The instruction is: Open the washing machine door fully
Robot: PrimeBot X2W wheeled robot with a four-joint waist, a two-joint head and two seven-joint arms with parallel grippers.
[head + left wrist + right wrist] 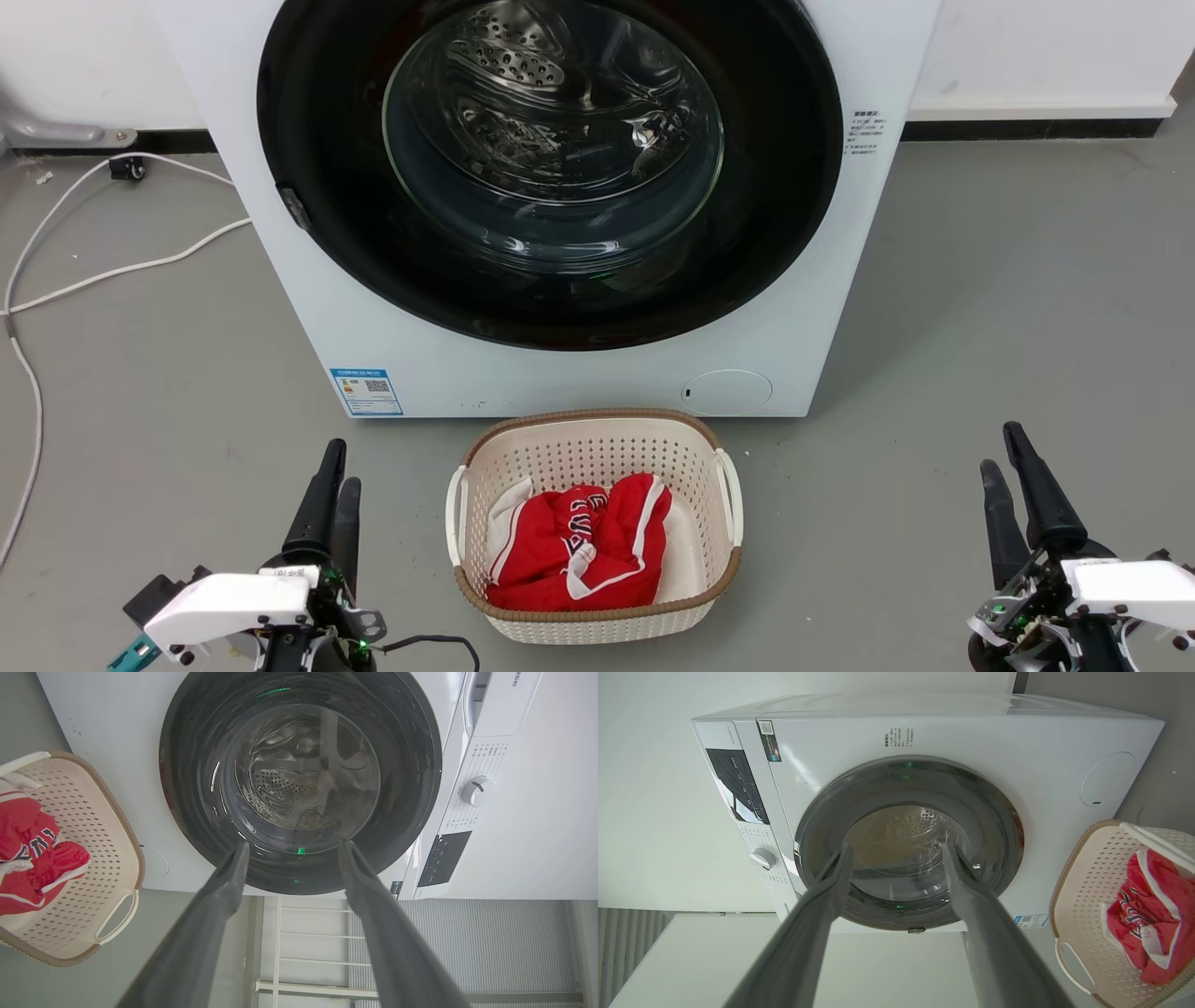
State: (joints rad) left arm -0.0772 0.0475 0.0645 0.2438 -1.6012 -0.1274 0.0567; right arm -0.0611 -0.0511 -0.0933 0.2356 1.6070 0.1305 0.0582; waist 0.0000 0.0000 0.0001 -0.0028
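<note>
Dark 2-fingered left gripper and right gripper gape empty; glossy round black washing machine door sits ahead, its grey edge tab nearer left.

Up on the white drawer front of the washing machine, the letters "nse" are showing, with the rest of the word cut off by the frame. Low on the front, a blue label is carrying a QR code, but its print is too small to read. Small grey print is sitting just beside the washing machine door, and it's unreadable too. Dark, white-edged letters are peeking out of the red garment, too folded to make out.
</note>
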